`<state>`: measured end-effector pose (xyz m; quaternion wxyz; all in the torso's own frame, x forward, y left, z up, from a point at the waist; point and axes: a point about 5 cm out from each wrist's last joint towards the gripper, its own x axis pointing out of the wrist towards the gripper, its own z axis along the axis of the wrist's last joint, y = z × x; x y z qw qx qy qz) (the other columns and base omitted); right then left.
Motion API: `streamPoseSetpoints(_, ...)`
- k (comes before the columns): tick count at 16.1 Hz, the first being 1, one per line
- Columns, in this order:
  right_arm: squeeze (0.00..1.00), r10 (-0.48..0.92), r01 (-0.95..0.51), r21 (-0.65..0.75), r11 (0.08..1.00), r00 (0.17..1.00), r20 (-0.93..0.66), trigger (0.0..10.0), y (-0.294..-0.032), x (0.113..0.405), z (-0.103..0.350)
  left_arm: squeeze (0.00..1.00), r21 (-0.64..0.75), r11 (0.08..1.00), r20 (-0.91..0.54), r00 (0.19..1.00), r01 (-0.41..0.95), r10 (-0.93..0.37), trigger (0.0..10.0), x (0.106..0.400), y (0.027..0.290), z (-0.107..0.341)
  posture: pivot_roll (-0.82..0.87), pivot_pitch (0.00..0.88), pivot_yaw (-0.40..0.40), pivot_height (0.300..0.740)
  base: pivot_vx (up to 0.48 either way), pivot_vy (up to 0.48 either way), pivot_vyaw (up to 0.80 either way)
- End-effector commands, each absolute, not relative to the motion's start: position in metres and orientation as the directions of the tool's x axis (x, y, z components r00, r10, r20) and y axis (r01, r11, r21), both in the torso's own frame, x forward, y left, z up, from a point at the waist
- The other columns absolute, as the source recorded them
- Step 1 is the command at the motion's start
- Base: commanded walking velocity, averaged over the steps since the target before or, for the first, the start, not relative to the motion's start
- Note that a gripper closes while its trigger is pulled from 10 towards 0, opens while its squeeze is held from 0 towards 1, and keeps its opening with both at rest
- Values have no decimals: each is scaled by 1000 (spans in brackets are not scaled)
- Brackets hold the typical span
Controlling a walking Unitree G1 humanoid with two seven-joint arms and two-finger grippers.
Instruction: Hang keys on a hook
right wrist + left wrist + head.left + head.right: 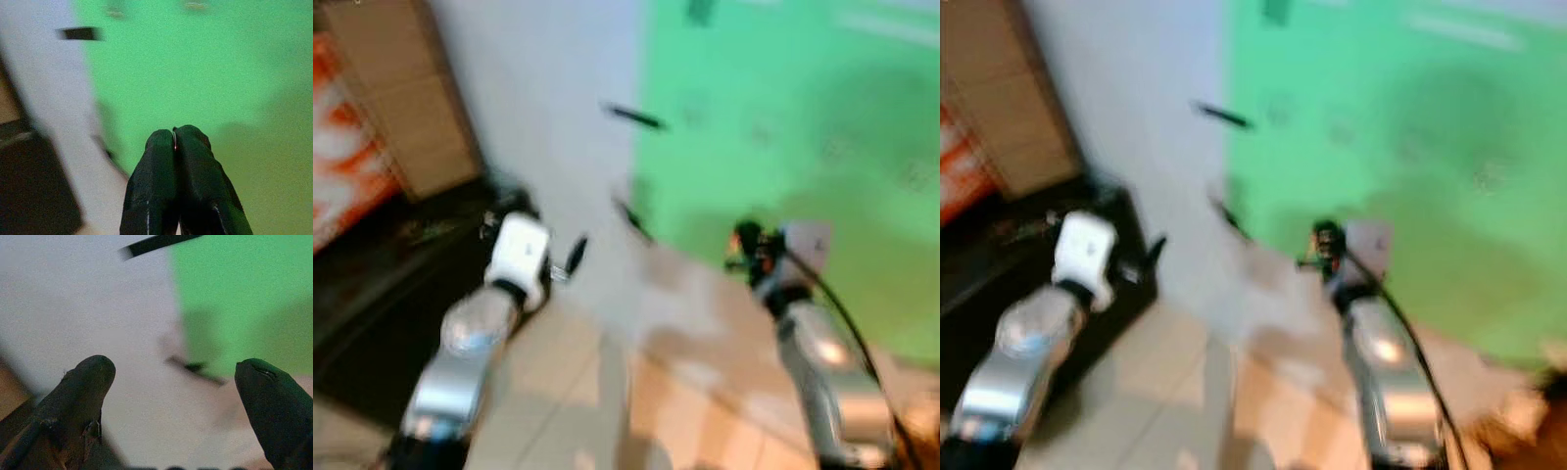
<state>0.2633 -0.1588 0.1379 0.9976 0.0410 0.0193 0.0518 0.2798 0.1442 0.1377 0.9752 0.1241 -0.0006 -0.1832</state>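
Nearest of all, two silver arms are seen reaching forward over a pale tiled floor (568, 392), and the head views are heavily smeared by blur; the left end effector (173, 377) is raised on the robot's left with its two black fingers spread wide apart, nothing being held between them in the left wrist view; the right end effector (174, 142) is raised on the right with its fingers pressed tightly together, and a thin glint is caught in the seam between the tips, though what it is cannot be told; in the head views a small blurred cluster of orange and dark colour (744, 245) is made out at the tip of the right arm, too smeared to be identified as keys; a black cable (842, 323) is seen running back along that arm; further off, a dark low cabinet (372, 294) is seen on the left with a brown cardboard box (406, 98) behind it; beyond the arms a white wall (548, 117) is met by a green wall (783, 117), and a short dark strip of tape is seen lying flat across the green edge, well apart from both end effectors.
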Motion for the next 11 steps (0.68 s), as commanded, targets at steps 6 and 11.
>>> streamPoseSetpoints(6,0,173,-195,208,958,978,118,10000,-148,274,175,0,254,885,-35,918,390,-394,10000,283,144,144,4,0,33,740,0,-80,-394)
streamPoseSetpoints(11,0,328,-419,436,796,905,271,10000,-139,270,208,0,214,809,-74,835,548,-545,10000,274,136,145,2,0,30,740,0,0,0)
